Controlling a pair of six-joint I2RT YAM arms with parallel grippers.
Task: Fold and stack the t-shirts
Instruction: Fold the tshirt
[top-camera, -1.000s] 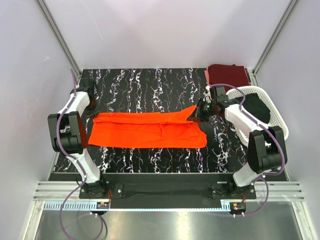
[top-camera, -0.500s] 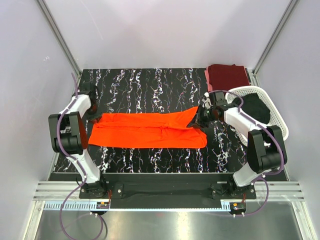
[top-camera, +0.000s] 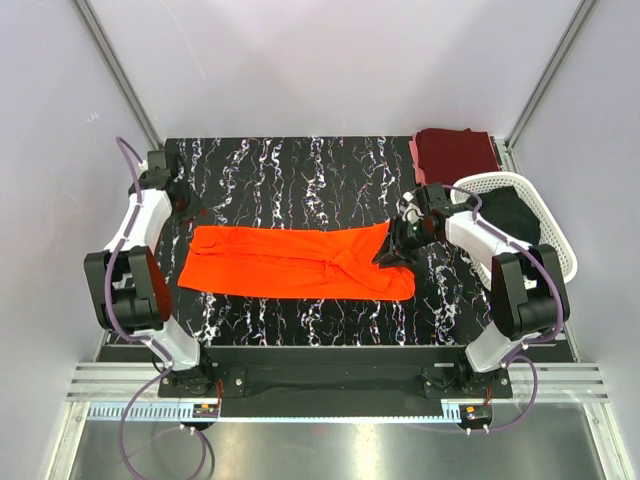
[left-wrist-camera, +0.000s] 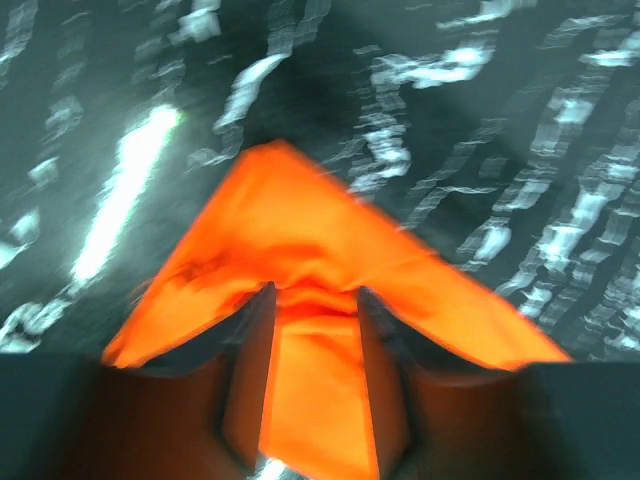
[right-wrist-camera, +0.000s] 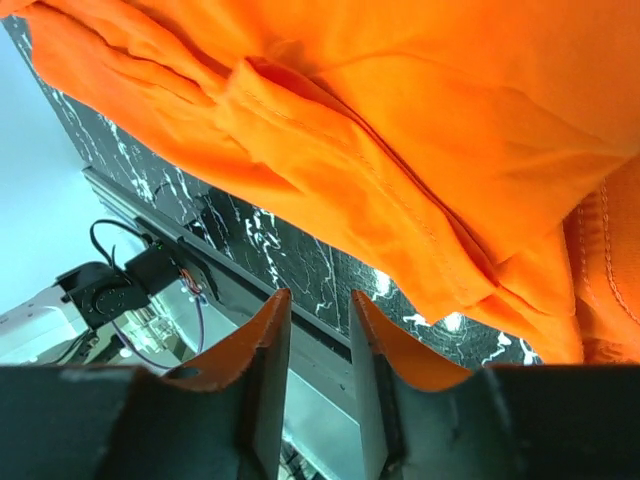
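My overhead view is bright and sharp; my left wrist view is blurred, orange t-shirt (left-wrist-camera: 300, 230) smeared, tabletop (left-wrist-camera: 125, 195) glare at 10 o'clock.

No text, label, brand, number or sign can be read in any view. The strip (top-camera: 330, 412) along the near rail of the frame carries fine tick marks like a scale, but any figures on it are too small to tell.
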